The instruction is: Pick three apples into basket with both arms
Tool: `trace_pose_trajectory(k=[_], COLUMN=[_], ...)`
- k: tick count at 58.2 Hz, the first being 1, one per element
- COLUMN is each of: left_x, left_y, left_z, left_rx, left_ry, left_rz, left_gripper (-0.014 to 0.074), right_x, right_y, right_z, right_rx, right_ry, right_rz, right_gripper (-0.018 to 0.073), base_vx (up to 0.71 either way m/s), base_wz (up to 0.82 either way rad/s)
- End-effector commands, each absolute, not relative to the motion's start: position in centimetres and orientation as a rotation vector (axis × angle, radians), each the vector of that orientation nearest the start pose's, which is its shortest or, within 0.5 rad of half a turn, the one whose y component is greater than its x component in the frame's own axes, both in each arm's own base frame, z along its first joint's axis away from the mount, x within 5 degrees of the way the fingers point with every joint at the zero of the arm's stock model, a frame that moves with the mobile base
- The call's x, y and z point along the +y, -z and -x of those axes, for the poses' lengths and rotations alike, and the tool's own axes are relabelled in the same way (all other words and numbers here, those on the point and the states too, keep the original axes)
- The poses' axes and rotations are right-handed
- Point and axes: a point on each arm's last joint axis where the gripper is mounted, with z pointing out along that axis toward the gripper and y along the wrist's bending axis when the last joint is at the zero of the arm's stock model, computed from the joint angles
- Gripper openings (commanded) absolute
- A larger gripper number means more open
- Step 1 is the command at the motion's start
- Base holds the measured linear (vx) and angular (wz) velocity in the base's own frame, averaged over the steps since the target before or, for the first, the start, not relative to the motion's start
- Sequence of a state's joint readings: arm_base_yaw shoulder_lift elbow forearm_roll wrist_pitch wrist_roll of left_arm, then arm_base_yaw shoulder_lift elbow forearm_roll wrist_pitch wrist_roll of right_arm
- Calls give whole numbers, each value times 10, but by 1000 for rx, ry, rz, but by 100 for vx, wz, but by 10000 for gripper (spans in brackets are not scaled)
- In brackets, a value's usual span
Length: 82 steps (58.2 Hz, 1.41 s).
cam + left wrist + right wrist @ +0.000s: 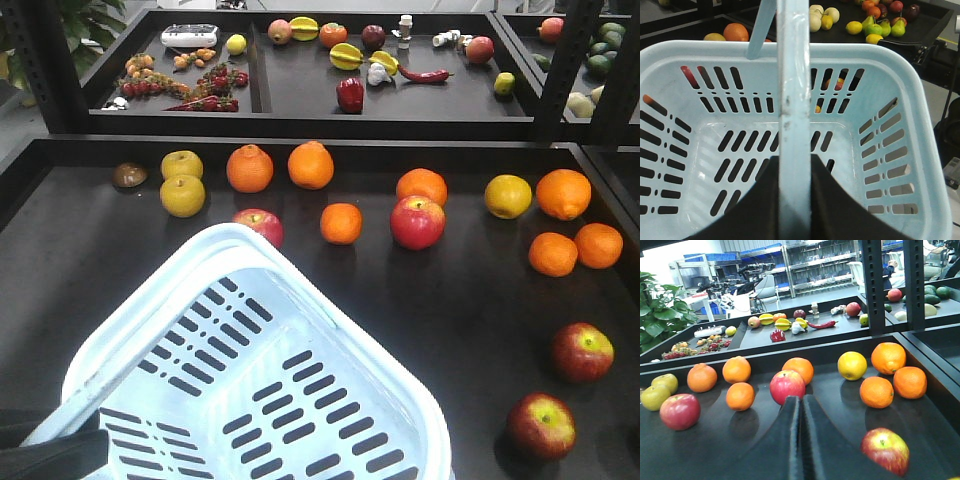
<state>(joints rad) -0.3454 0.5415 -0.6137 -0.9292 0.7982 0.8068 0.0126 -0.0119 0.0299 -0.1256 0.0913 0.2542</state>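
Observation:
The pale blue basket (130, 330) hangs tilted over the front left of the black table, with no fruit inside. My left gripper (795, 160) is shut on the basket's handle (792, 75), which runs up between its black fingers. Several red apples lie on the table: one (417, 222) in the middle, one (259, 225) just behind the basket's rim, and two at the front right (582, 351) (541, 425). My right gripper (801, 399) is shut on nothing, low over the table. An apple (787, 386) sits just beyond its tips and another apple (885, 450) lies to its right.
Oranges (311, 164) (341, 223) (563, 193) and yellow fruits (182, 195) (508, 196) are scattered among the apples. A raised back tray (300, 110) holds mixed fruit and vegetables. Black shelf posts (560, 60) stand at the back right, and the table has a raised rim.

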Motion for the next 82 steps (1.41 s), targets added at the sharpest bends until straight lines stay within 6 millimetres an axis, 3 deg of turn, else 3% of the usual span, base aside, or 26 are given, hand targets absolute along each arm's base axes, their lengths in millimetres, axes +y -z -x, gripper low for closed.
trace_pose_trajectory(k=[1, 82], left_x=[-80, -80], left_y=[-350, -350], left_z=[-69, -69], left_rx=[1737, 1737], left_ry=[830, 830], left_rz=[-689, -689], left_gripper=[-6, -6], right_x=[0, 0], right_y=[-199, -199], right_z=[-56, -56], right_rx=[1517, 1517], right_ry=[-93, -93], right_rz=[-79, -79], right_gripper=[-5, -5], base_vx=[13, 6], base_wz=[-5, -5])
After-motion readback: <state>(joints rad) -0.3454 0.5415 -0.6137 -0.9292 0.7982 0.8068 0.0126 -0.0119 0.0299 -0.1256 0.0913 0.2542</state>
